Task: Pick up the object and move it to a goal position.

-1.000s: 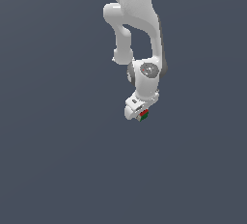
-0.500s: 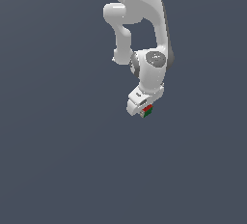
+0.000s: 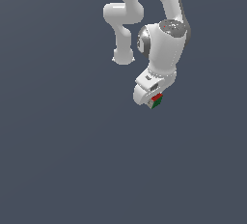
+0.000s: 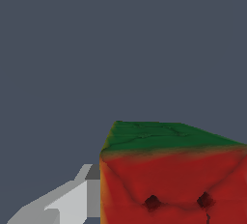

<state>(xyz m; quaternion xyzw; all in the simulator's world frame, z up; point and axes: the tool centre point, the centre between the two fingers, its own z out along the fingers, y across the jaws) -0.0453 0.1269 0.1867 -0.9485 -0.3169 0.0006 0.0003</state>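
The object is a small cube with red and green faces, held at the tip of the white arm in the exterior view. My gripper is shut on it, and the white hand hides most of the fingers there. In the wrist view the cube fills the near corner, a green face above a red face with two dark marks. One grey finger presses against the cube's side; the other finger is out of frame.
The white arm folds down from the top of the exterior view. Around it lies only a uniform dark grey-blue background, with no other objects or edges in sight.
The arm has swung toward the exterior view's right and lifted slightly, carrying the cube with it. The grip on the cube is unchanged.
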